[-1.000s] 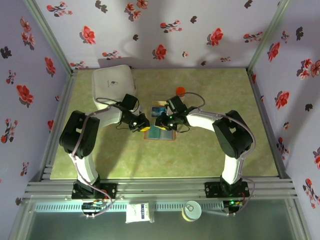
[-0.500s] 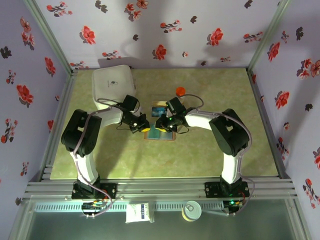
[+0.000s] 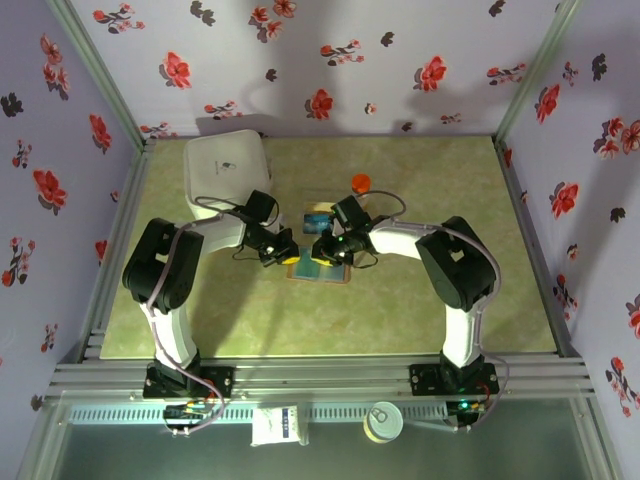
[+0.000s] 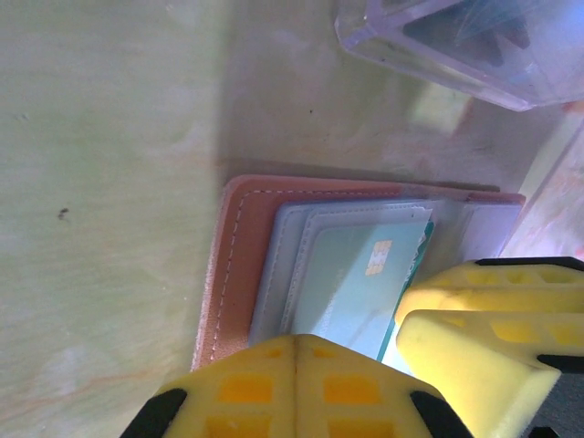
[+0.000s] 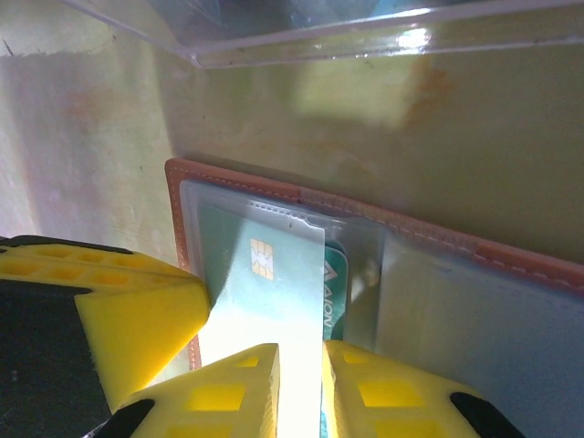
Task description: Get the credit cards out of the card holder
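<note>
**Operator:** Where is the work, and how do the pincers stand?

**Manual:** You find the flat, brown-rimmed bifold card holder (image 5: 438, 239) spread open on the green table (image 3: 420, 300), between both arms. The right gripper (image 5: 299, 388) is partly open around the thin teal plastic credit card (image 5: 265, 292). The left gripper (image 4: 295, 370) has its pads together at the holder's edge.

**Operator:** How will the card handle?

**Manual:** Expect it to be light, stiff and slick. Grip the free short edge. Its long axis runs toward the right pads, chip end away.
</note>
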`<state>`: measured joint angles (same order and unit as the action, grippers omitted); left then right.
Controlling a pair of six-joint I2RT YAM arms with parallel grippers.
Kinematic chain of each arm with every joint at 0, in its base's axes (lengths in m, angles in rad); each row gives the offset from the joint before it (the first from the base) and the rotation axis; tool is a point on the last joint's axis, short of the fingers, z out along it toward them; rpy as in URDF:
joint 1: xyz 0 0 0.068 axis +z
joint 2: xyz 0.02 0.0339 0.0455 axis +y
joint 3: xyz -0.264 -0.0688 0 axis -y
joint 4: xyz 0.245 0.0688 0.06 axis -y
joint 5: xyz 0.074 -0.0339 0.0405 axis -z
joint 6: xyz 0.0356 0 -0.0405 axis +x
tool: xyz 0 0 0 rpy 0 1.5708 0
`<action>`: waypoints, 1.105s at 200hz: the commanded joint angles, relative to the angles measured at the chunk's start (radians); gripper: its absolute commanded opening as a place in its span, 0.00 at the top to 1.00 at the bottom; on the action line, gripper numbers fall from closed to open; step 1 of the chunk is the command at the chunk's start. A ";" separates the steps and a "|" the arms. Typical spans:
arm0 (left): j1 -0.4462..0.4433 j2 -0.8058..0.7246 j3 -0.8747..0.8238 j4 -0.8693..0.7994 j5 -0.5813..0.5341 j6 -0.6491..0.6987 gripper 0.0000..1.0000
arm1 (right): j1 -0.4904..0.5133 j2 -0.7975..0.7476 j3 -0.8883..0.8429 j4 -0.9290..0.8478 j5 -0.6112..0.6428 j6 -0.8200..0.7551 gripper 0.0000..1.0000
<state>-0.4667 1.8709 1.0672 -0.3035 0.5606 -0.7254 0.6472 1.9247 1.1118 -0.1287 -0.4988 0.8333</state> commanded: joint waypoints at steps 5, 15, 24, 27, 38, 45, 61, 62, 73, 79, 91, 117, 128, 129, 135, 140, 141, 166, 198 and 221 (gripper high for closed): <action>0.004 0.022 -0.015 -0.034 -0.020 0.026 1.00 | 0.015 0.025 0.021 0.004 -0.032 0.012 0.83; 0.005 0.022 -0.014 -0.033 -0.020 0.026 1.00 | 0.017 0.027 0.022 0.004 -0.032 0.011 0.83; 0.005 0.020 -0.014 -0.034 -0.020 0.026 1.00 | 0.017 0.028 0.024 -0.004 -0.027 0.008 0.81; 0.005 0.019 -0.014 -0.033 -0.020 0.025 1.00 | 0.018 0.028 0.025 -0.008 -0.027 0.007 0.81; 0.005 0.018 -0.015 -0.033 -0.020 0.025 1.00 | 0.019 0.030 0.030 -0.019 -0.023 0.000 0.81; 0.005 0.018 -0.016 -0.033 -0.021 0.025 1.00 | 0.019 0.033 0.033 -0.026 -0.018 -0.004 0.80; 0.005 0.013 -0.018 -0.034 -0.021 0.023 1.00 | 0.019 0.033 0.041 -0.062 0.006 -0.017 0.79; 0.005 0.013 -0.018 -0.034 -0.022 0.024 1.00 | 0.019 0.034 0.041 -0.063 0.008 -0.019 0.80; 0.005 0.011 -0.018 -0.037 -0.025 0.024 1.00 | 0.020 0.030 0.048 -0.100 0.034 -0.033 0.79; 0.005 0.008 -0.018 -0.037 -0.028 0.025 1.00 | 0.020 0.028 0.051 -0.120 0.049 -0.041 0.79; 0.004 0.003 -0.019 -0.040 -0.029 0.024 1.00 | 0.020 0.020 0.056 -0.153 0.077 -0.057 0.79; 0.007 -0.002 -0.021 -0.042 -0.031 0.026 1.00 | 0.020 0.003 0.070 -0.212 0.119 -0.088 0.79; 0.006 -0.004 -0.021 -0.043 -0.030 0.025 0.99 | 0.020 -0.001 0.075 -0.229 0.130 -0.098 0.79; 0.006 -0.003 -0.021 -0.042 -0.030 0.025 0.99 | 0.020 -0.002 0.075 -0.229 0.130 -0.099 0.78; 0.007 -0.004 -0.022 -0.042 -0.031 0.025 0.99 | 0.020 -0.003 0.080 -0.234 0.132 -0.101 0.78; 0.007 -0.006 -0.023 -0.043 -0.031 0.023 0.99 | 0.020 -0.004 0.080 -0.239 0.134 -0.104 0.78; 0.007 -0.006 -0.023 -0.043 -0.030 0.023 0.99 | 0.020 -0.004 0.081 -0.239 0.134 -0.105 0.78; 0.006 -0.014 -0.030 -0.040 -0.032 0.020 0.99 | 0.020 -0.005 0.088 -0.242 0.137 -0.114 0.78; 0.006 -0.025 -0.045 -0.035 -0.031 0.015 0.99 | 0.020 -0.003 0.101 -0.252 0.144 -0.133 0.78; 0.006 -0.030 -0.056 -0.029 -0.029 0.011 0.99 | 0.020 0.000 0.119 -0.270 0.151 -0.152 0.78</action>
<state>-0.4664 1.8572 1.0439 -0.2951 0.5610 -0.7258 0.6640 1.9320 1.2011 -0.3279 -0.3946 0.7219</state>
